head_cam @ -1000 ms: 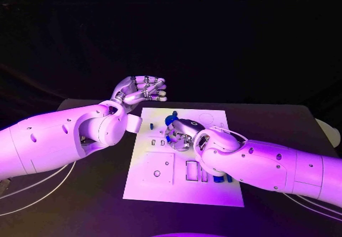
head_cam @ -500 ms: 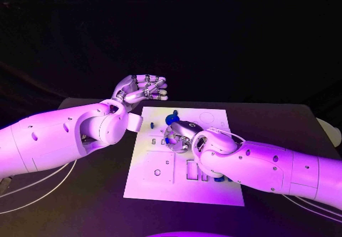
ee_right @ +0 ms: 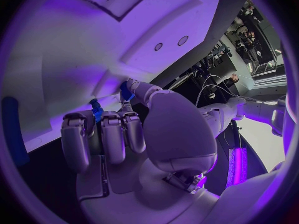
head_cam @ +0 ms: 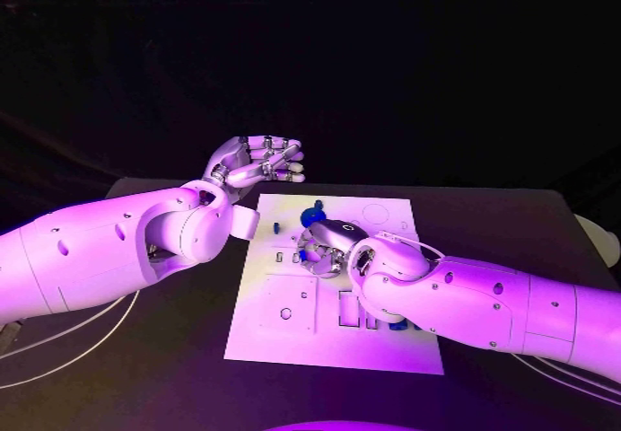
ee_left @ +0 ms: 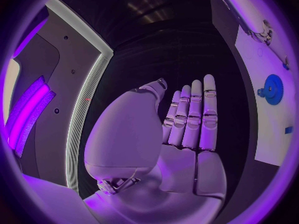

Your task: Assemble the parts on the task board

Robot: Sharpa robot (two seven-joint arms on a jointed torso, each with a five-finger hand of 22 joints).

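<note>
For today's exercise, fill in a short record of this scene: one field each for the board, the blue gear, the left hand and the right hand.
task board: white plate lying flat in the middle of the black table, with cut-outs in its near half
blue gear: round toothed part on the board's far half, just beyond the right hand
left hand: raised beyond the board's far left corner, holding nothing; fingers straight and side by side in its wrist view
right hand: low over the board's middle, pinching a small blue part at its fingertips

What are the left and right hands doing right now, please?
Left hand: raised beyond the task board, fingers nearly straight in head view, holding nothing.
Right hand: on the board, pinching a small blue part.
</note>
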